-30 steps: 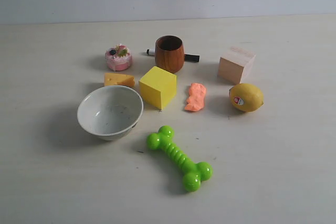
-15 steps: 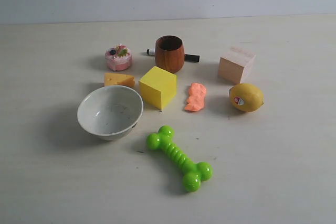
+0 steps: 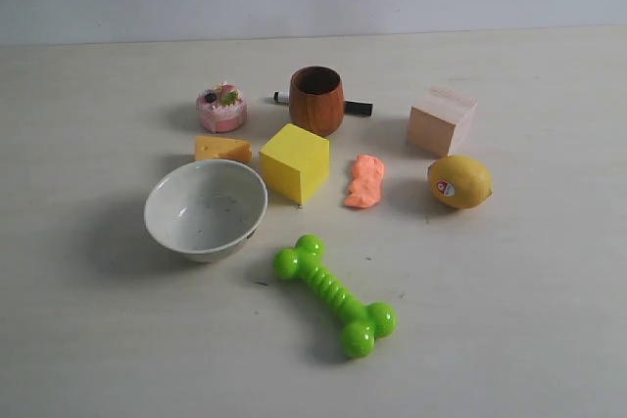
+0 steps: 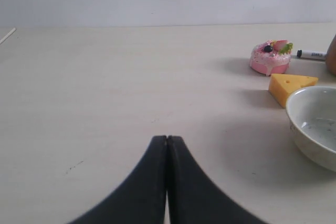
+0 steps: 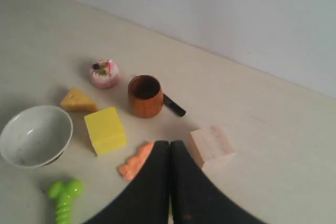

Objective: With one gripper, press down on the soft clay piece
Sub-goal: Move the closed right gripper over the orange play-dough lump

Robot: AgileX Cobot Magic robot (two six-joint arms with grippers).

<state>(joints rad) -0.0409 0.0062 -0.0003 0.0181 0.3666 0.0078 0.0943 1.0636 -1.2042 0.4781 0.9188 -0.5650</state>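
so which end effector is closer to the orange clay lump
Right. The right end effector looks down on the soft clay piece, which shows just beside its tip in that view. The left end effector is low, off beyond the white bowl, with the clay out of its view.

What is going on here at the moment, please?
Nothing is being handled yet. The soft clay piece lies untouched on the table between the yellow cube and the lemon. Both hands are shut and empty: the right hand hangs above the objects, with the clay close beside it in its wrist view; the left hand sits low over the table, some way from the bowl.
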